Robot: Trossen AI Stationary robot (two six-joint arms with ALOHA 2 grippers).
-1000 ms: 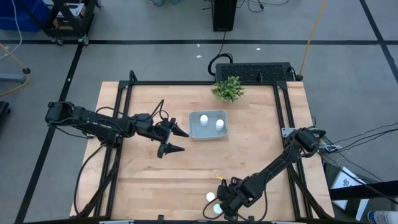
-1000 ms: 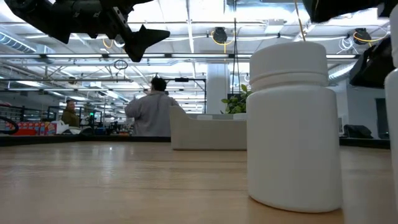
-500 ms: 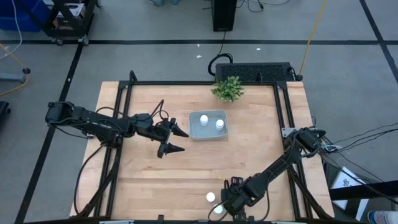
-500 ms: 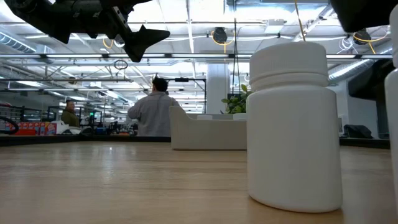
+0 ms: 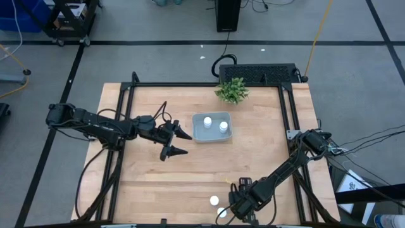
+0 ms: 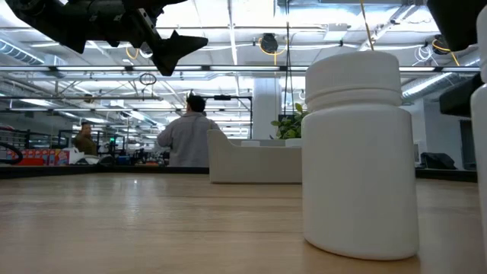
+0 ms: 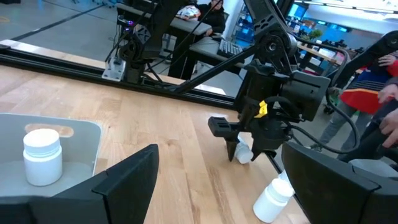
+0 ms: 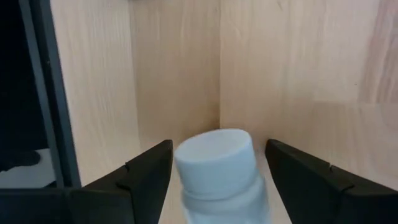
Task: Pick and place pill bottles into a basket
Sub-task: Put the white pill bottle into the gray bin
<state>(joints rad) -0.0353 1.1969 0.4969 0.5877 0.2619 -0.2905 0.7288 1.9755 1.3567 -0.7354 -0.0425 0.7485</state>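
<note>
the basket sits on the table just behind its centre, with 2 bottles standing in it side by side. the plant stands behind the basket, at the table's far edge. the left gripper hangs just left of the basket, fingers apart. near the front edge, 2 bottles stand, and another lies between the spread fingers of the right gripper. people stand in the room beyond the table.
</note>
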